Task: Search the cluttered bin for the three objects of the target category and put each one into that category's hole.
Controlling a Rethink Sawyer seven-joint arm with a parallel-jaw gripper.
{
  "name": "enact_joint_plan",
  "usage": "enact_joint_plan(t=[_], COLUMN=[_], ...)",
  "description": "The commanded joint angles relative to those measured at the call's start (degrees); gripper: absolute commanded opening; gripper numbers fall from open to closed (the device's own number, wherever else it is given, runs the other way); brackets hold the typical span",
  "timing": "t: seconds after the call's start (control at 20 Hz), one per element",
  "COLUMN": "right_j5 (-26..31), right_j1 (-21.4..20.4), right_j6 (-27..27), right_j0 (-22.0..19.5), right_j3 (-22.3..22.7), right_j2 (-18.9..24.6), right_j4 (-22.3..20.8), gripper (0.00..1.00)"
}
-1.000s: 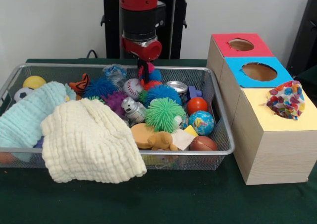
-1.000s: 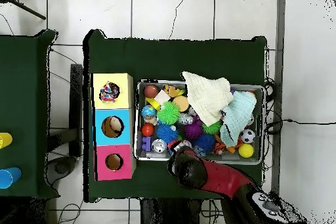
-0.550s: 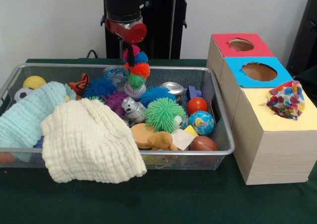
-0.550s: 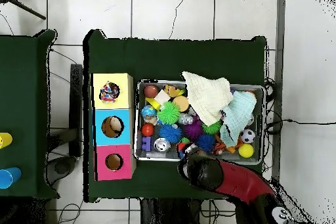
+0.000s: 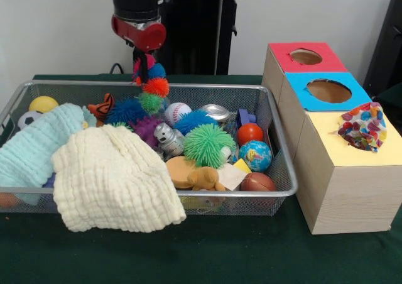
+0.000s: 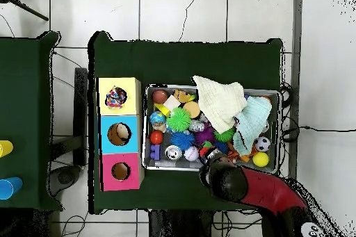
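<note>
My gripper [image 5: 144, 63] hangs above the far left-middle of the wire bin [image 5: 276, 190], shut on a multi-coloured spiky toy [image 5: 151, 83], a string of pink, blue, orange and green puffs lifted clear of the clutter. From overhead the arm [image 6: 229, 182] covers the gripper, and the toy [image 6: 207, 152] shows just beyond it over the bin's near rim. To the right of the bin stand the red-topped box [image 5: 306, 56], the blue-topped box [image 5: 328, 90] and the yellow-topped box [image 5: 362, 128], whose hole holds a multi-coloured mosaic object.
In the bin lie a green spiky ball [image 5: 207, 144], a blue spiky ball [image 5: 198, 119], a baseball [image 5: 178, 112], a can [image 5: 217, 112], a globe ball [image 5: 255, 155] and a red ball [image 5: 250, 133]. A cream cloth [image 5: 113, 177] drapes over the front rim beside a pale blue cloth [image 5: 34, 149].
The gripper has risen out of the bin and moved left in the front view, carrying the spiky toy up with it. The baseball now lies uncovered.
</note>
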Motion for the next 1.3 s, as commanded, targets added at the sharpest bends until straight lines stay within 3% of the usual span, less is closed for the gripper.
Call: enact_joint_plan(t=[0.05,0.4,0.85,1.3], right_j5=[4.6,-0.27,-7.03,-16.0], right_j1=[1.37,3.19,7.6,15.08], right_j6=[-5.06,4.56,7.82,11.12], right_j0=[-2.01,4.51,7.36,11.27], right_j3=[-4.72,-1.89,-1.4,-1.79], right_j2=[4.57,5.04,5.21,4.11], right_j4=[-2.35,2.64,5.51,8.19], gripper=[0.0,0.0,0.0,0.0])
